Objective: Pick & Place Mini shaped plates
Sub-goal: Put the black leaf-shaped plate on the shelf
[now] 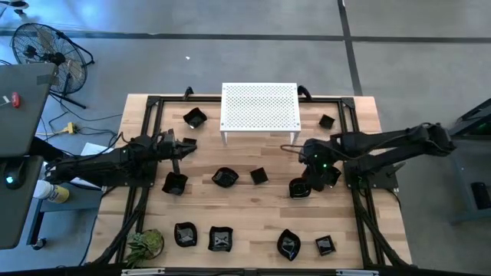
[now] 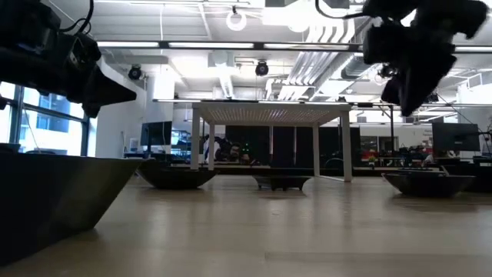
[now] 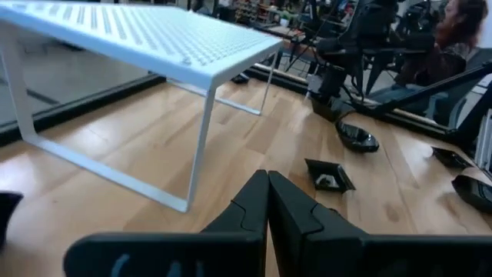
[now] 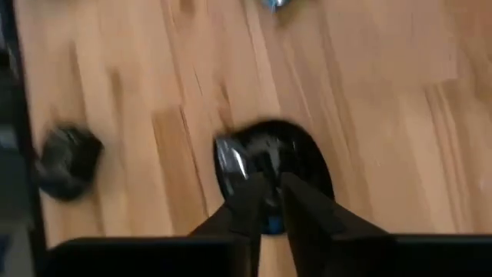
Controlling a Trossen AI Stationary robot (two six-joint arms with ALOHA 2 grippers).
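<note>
Several glossy black mini plates lie scattered on the wooden table, among them a square one (image 1: 259, 175), a leaf-like one (image 1: 225, 178) and one near the far left corner (image 1: 195, 117). My right gripper (image 1: 308, 181) (image 4: 269, 194) is at the table's right middle, over a round black plate (image 1: 298, 188) (image 4: 273, 158), its fingers nearly together well above it. My left gripper (image 1: 189, 146) (image 3: 267, 192) is shut and touches nothing. It hovers left of the white perforated stand (image 1: 259, 107) (image 3: 154, 38), pointing toward the table's right. My right gripper does not touch the round plate, coming from above and pointing down. In the low view the gripper (image 2: 406, 92) hangs above the tabletop; the plate still lies on the table.
More plates line the near edge (image 1: 185, 234) (image 1: 221, 239) (image 1: 288, 244) (image 1: 324, 245), one lies by the left arm (image 1: 175, 182), another at the far right (image 1: 326, 121). A small green plant (image 1: 146, 244) sits at the near left corner. A black frame (image 1: 360, 199) borders the table.
</note>
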